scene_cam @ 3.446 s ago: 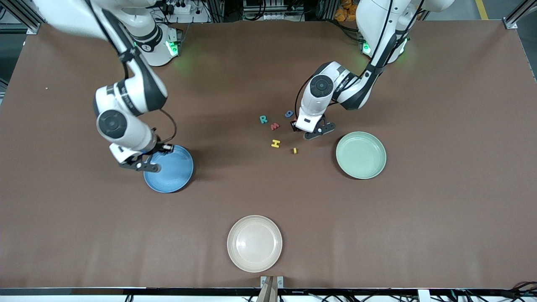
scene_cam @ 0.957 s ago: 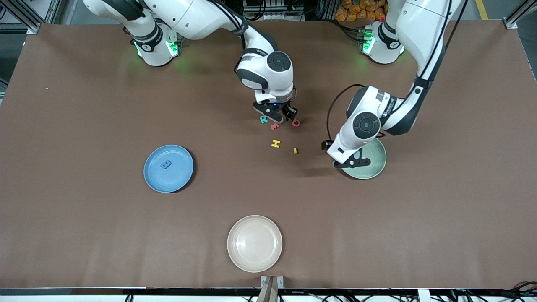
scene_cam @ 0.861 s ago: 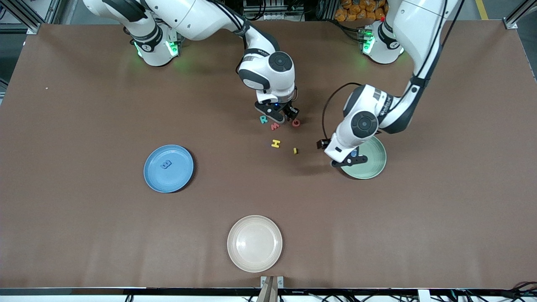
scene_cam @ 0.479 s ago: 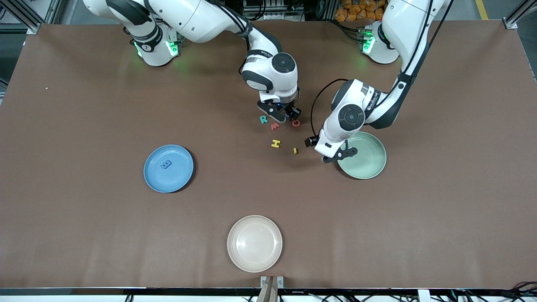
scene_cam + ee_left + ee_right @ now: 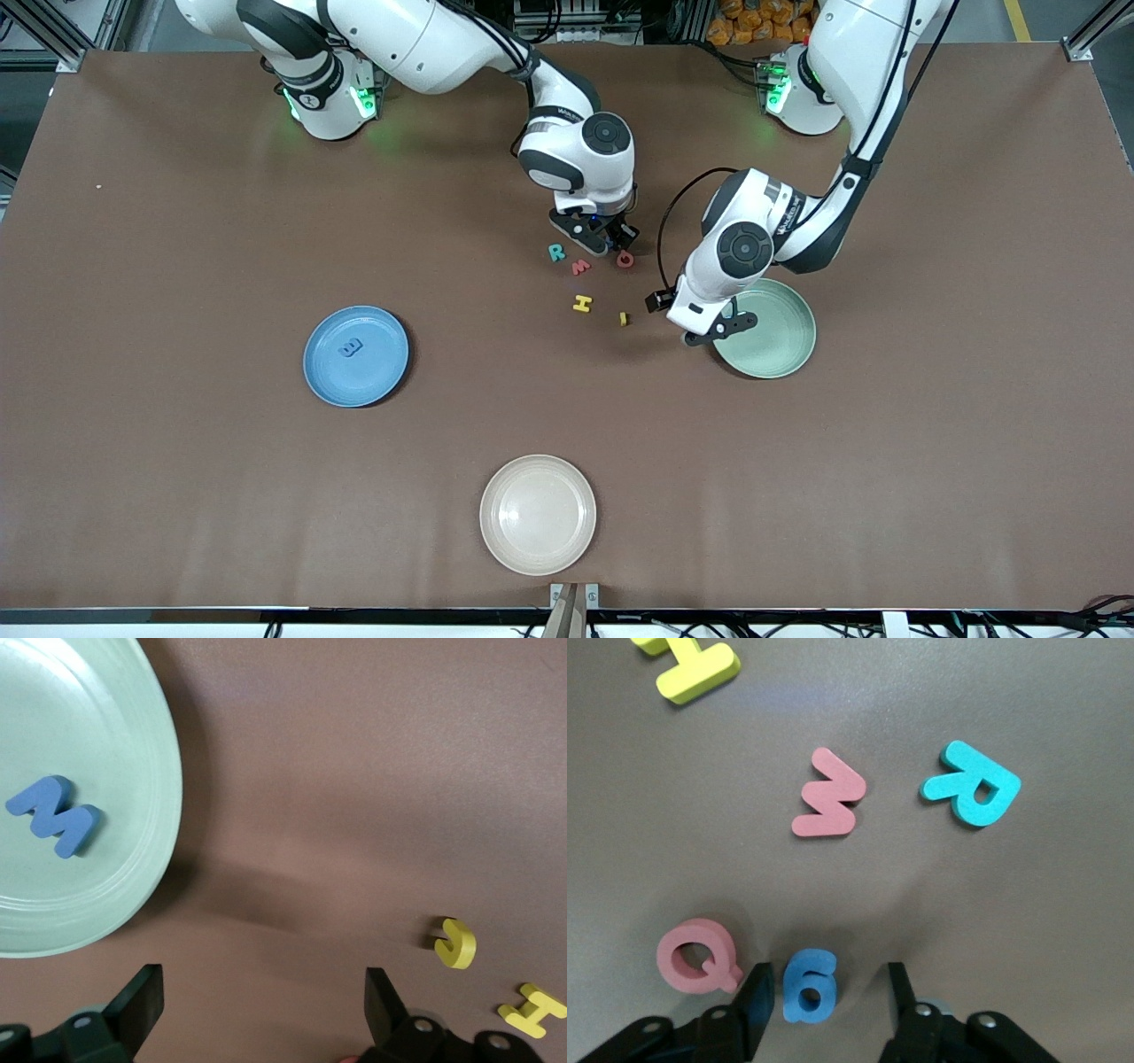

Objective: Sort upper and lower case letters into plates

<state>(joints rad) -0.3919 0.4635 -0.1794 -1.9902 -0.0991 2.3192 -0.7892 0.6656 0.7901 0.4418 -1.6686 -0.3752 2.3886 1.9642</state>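
Note:
My right gripper (image 5: pixel 606 240) is down among the letters, open, with its fingers (image 5: pixel 757 997) on either side of a small blue letter (image 5: pixel 810 985). One finger is close against that letter and a gap shows at the other. A red Q (image 5: pixel 694 955), a red M (image 5: pixel 827 804), a teal R (image 5: pixel 973 793) and a yellow H (image 5: pixel 581 303) lie around it. My left gripper (image 5: pixel 263 1010) hangs open over bare table beside the mint plate (image 5: pixel 133 744), which holds a blue m (image 5: pixel 51 815). A small yellow letter (image 5: pixel 456 943) lies nearby. The blue plate (image 5: pixel 381 372) holds a blue B (image 5: pixel 352 347).
A cream-white plate (image 5: pixel 538 514) sits nearest the front camera, apart from everything else. Brown table surface stretches around all three plates.
My left gripper has moved off the mint plate toward the letters and now hangs beside its rim. My right gripper's fingers have drawn closer around the blue letter.

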